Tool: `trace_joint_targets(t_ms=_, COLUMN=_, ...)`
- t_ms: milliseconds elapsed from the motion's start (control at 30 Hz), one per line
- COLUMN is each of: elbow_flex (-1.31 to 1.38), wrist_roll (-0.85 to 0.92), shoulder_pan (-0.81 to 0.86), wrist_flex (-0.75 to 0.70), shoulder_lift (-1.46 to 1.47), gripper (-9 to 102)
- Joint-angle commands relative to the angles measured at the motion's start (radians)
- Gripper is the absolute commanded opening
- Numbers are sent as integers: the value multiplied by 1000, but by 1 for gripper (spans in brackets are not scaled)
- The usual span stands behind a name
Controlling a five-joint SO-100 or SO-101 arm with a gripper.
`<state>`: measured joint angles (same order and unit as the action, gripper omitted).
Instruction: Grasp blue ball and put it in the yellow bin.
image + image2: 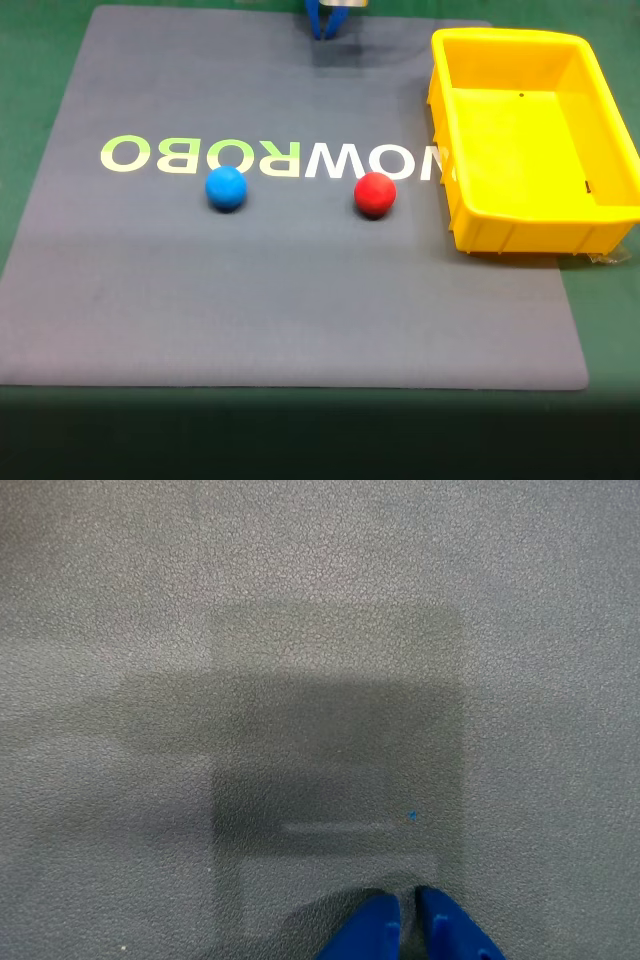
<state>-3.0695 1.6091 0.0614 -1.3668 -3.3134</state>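
Well apart from jaws, blue ball (on mat).

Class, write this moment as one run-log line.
gripper: shut, empty, over mat | blue ball: on mat, untouched | yellow bin: empty | red ball: on mat
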Motion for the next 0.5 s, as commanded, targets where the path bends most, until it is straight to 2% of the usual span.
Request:
trace_joint_targets(t_ms=0, elbow_flex=-31, wrist_roll=-3, shoulder_pan=9, wrist_flex=-2, shoulder_lift=-12, gripper=0)
trace_joint_targets(t_ms=467, elbow_flex=-31, wrist_roll=5, shoulder_pan=-3, wrist_flex=-3, shoulder_lift=-12, gripper=0)
